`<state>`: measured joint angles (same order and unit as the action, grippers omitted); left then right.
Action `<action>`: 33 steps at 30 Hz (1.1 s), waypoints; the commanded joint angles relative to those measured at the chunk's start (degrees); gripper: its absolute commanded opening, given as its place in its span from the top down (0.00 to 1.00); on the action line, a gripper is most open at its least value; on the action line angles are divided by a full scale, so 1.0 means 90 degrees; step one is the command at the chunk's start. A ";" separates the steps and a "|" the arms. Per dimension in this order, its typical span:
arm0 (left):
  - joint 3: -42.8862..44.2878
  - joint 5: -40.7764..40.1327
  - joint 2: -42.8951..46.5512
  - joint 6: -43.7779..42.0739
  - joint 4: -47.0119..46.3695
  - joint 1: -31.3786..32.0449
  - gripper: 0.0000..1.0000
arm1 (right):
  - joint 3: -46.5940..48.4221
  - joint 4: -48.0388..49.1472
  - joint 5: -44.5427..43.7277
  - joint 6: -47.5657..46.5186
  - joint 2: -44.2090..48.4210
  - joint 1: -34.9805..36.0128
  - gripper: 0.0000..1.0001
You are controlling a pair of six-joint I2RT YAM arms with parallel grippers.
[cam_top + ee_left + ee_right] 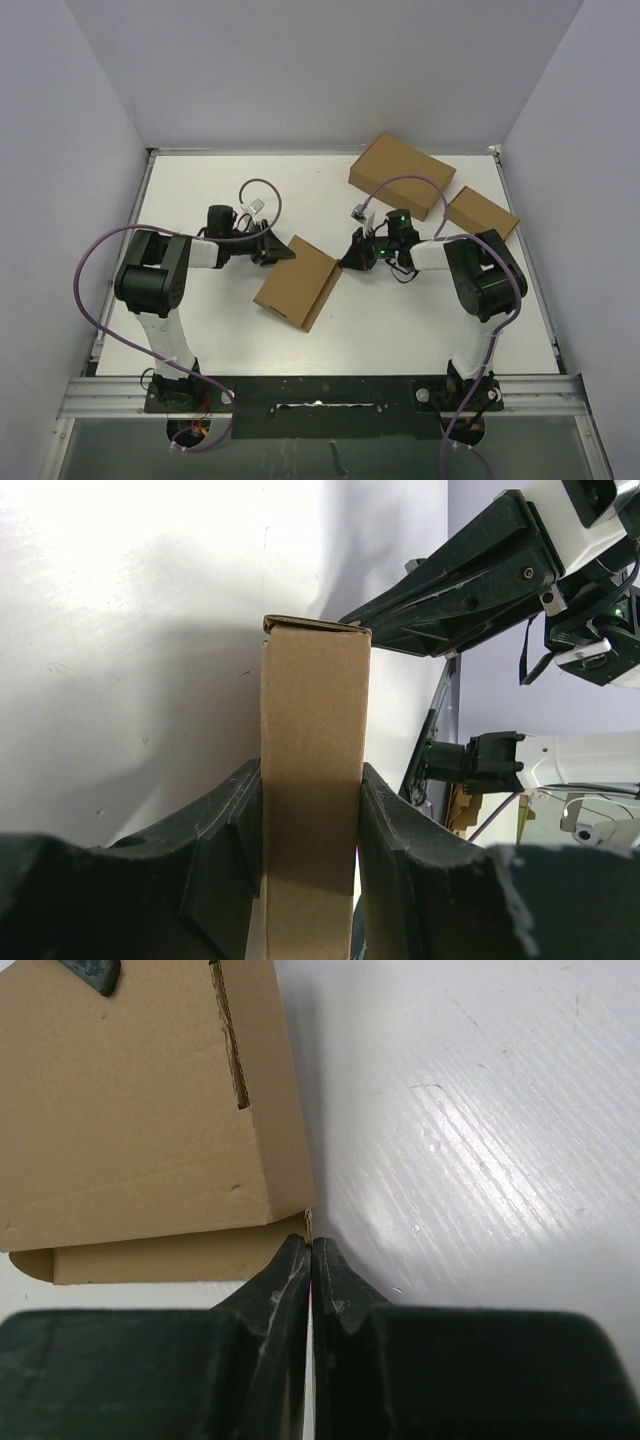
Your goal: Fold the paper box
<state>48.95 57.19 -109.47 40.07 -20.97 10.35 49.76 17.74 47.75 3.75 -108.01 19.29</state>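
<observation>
Item: paper box (298,284), brown cardboard, mid-tabletop (200,190), between the two arms.
Left end effector (310,775): narrow, fingers clamped across the box's whole thickness at its far-left edge.
Right end effector (310,1248): fingers pressed fully together, tip at the box's right corner; possibly nipping a sliver of cardboard, but the wrist view is too tight to confirm.
Other stock: larger brown box (401,175) and smaller brown box (482,212), far right, just beside each other.

Top external: high at the near edge, looking down over the table (400,330). Wrist views: close-up, from opposite sides of the paper box (297,283), shared by all.
</observation>
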 commanded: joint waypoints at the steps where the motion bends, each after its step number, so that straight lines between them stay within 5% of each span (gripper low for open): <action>1: -0.0068 -0.0618 0.0262 -0.0183 -0.0241 -0.0217 0.85 | -0.0077 0.0364 0.0004 0.0009 0.0471 -0.0005 1.00; 33: -0.0419 -0.0941 0.0182 0.0293 -0.0476 -0.0544 0.86 | -0.0071 0.0060 -0.0569 -0.0683 0.0664 0.0395 1.00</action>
<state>45.50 56.25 -109.47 44.42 -22.79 8.01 49.06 17.56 43.27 0.08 -106.59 23.05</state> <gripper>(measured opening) 0.338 0.026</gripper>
